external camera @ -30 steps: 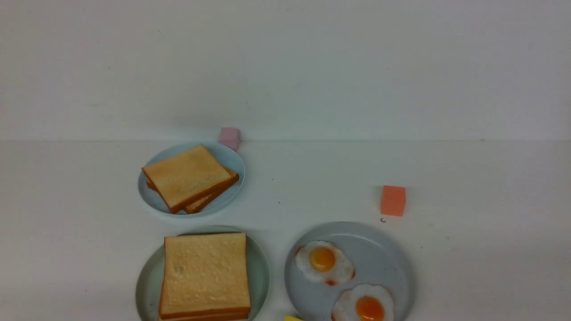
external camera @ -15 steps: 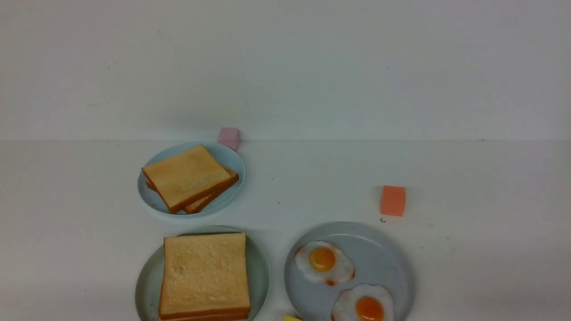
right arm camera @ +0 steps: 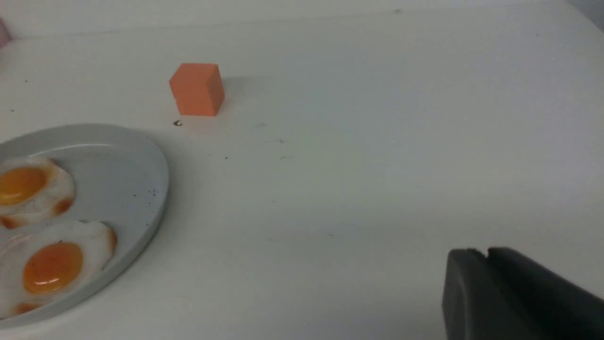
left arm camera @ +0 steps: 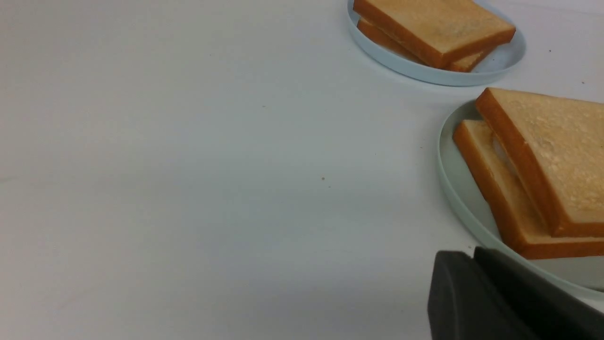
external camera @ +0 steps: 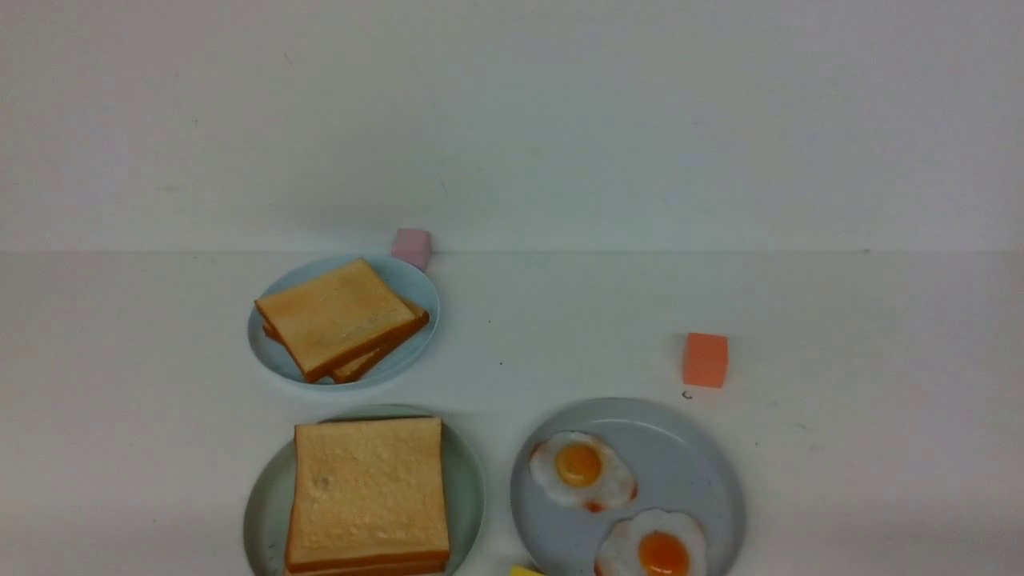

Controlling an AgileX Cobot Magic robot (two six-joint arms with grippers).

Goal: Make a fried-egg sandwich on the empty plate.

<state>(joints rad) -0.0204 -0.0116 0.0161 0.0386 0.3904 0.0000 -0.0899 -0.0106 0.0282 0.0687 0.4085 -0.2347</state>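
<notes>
Already the sandwich [external camera: 368, 492] sits stacked on the mint plate [external camera: 468, 480], a sliver of egg white between its slices; nothing on the table has moved lately. Both grippers [left arm camera: 476, 264] [right arm camera: 486, 264] look pressed together, empty, so assembly seems finished.

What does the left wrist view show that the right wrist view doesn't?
Left wrist only: the sandwich on the mint-green plate, a white layer peeking between its slices, two toast slices on the light-blue plate, and the left pincer. Right wrist only: two fried eggs on the grey plate, the orange cube, the right pincer. Both: white table, each pincer's jaws pressed together, empty.
</notes>
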